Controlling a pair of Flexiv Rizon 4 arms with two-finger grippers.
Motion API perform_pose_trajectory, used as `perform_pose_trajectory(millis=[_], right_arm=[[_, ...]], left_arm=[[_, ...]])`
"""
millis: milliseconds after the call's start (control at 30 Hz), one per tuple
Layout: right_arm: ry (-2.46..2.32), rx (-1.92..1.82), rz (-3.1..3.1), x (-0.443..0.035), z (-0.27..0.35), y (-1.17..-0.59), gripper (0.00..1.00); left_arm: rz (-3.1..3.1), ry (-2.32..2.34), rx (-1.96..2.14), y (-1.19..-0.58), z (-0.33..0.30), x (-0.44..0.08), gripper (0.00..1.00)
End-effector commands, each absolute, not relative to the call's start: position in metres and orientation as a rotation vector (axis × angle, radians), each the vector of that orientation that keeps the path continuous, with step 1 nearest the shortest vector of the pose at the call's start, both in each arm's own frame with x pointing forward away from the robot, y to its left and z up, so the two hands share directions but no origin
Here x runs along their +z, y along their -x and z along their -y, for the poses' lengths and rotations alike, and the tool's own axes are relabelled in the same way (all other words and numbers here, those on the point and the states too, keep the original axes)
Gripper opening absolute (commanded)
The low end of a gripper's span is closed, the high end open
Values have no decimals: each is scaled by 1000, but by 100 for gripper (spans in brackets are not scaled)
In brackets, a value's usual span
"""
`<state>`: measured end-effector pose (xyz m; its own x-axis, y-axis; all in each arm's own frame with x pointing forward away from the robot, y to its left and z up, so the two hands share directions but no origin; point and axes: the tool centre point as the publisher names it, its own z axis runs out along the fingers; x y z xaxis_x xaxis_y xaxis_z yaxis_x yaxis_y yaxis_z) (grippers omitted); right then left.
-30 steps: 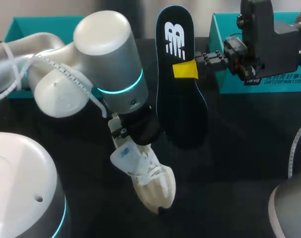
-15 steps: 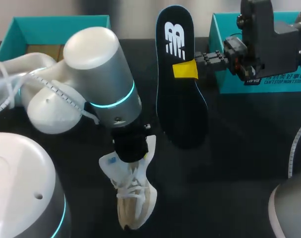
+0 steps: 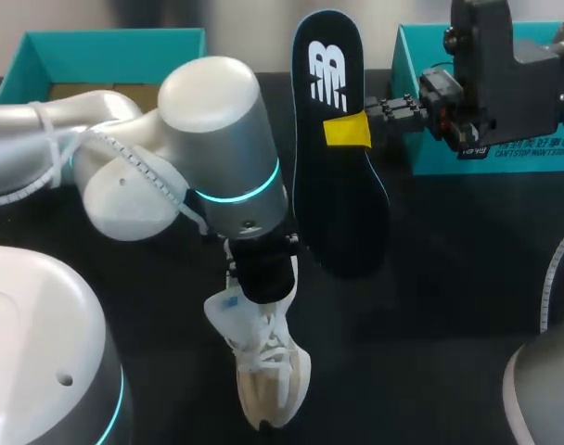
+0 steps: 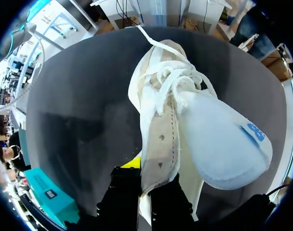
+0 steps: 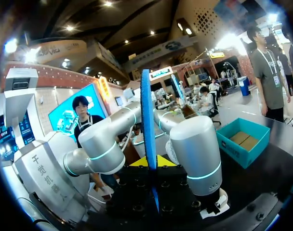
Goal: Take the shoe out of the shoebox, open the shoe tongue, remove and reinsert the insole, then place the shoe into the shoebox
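My left gripper [image 4: 145, 185] is clamping the white laced shoe [image 4: 185, 110], right gripper [image 5: 150, 168] the black flat insole [image 3: 342, 213]; reinsertion likely needs alignment.

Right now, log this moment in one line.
left gripper: shut on shoe | right gripper: shut on insole | insole: out of shoe

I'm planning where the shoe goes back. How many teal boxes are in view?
2. The left box sits at the back left; the right box at the back right, partly hidden behind the right arm.
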<state>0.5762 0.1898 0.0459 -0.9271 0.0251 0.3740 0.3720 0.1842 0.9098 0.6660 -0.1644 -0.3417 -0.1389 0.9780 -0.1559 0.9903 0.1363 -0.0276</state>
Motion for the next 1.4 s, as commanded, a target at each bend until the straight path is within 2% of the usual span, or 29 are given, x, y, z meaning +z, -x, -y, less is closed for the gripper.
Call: perform_pose_trajectory(millis=[33,600,667,800,900,1000,1033,1400], right_arm=[[378,-1801,2190,47,-195,-579,0],[378,-1801,2190,47,-195,-579,0],[378,-1801,2190,47,-195,-579,0],[378,-1801,2190,47,-195,-579,0],[378,-1801,2190,47,-195,-579,0],[378,-1801,2190,47,-195,-579,0],[378,-1801,2190,47,-195,-579,0],[378,-1801,2190,47,-195,-579,0]], left_arm=[[-2333,-2012,-136,-672,182,-356,0],[-2310,-2086,-186,-688,197,-385,0],[-2296,-2093,-193,-689,199,-387,14],[-2296,-2101,-214,-694,204,-392,30],[-2286,-2107,-227,-695,205,-393,45],[-2261,-2084,-257,-698,203,-387,89],[-2254,-2075,-286,-699,201,-382,100],[-1948,-1858,-562,-699,159,-275,100]])
